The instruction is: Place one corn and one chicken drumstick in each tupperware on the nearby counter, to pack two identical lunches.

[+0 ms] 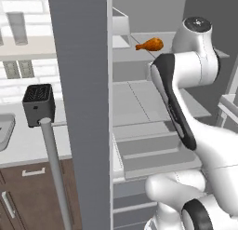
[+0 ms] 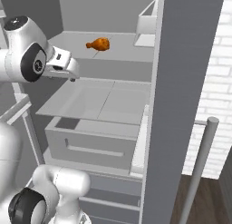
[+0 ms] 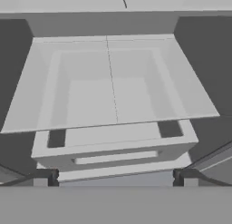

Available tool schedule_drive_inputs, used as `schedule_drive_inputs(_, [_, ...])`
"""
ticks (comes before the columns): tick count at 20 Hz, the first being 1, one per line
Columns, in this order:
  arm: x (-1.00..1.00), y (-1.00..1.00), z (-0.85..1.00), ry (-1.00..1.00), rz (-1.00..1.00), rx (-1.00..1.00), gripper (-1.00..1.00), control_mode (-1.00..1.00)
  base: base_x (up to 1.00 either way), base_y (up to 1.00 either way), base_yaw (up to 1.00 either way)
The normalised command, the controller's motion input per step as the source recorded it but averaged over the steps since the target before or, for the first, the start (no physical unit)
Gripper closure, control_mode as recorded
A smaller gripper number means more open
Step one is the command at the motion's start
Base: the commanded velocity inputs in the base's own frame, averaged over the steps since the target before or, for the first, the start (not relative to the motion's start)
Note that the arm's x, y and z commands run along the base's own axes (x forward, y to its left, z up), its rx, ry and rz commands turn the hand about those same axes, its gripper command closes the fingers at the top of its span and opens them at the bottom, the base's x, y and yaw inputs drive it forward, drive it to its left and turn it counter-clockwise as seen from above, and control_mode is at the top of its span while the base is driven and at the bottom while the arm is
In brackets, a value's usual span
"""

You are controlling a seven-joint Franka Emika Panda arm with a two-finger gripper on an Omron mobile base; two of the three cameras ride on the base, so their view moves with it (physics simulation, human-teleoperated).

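Fridge door: nearest, edge-on, open.
Chicken drumstick: on upper fridge shelf, above gripper; likely light, firm, slick; best pinched across meaty bulb.
Gripper: spread wide, empty, below that shelf.
Left base view: adds toaster on counter.
Hand view: looks down into drawer.

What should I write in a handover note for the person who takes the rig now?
Pincer: open, holds nothing, aimed at the fridge shelves.
Things: one chicken drumstick lies on the upper fridge shelf, apart from the pincer. The counter with a black toaster is left of the open fridge door.
Done: nothing packed, as far as these views tell.
Left: pick the drumstick, find corn and tupperware, fill both.
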Motion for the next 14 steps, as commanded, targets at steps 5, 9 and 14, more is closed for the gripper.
schedule_drive_inputs(5, [0.42,0.00,0.57,-0.18,-0.33,0.10,-1.00,-1.00,0.00,0.00,0.00])
schedule_drive_inputs(9, [0.29,-0.05,0.26,-0.29,-0.31,0.10,-1.00,-1.00,0.00,0.00,0.00])
schedule_drive_inputs(14, [0.53,-0.03,0.11,-0.23,-0.17,0.13,-1.00,-1.00,0.00,0.00,0.00])
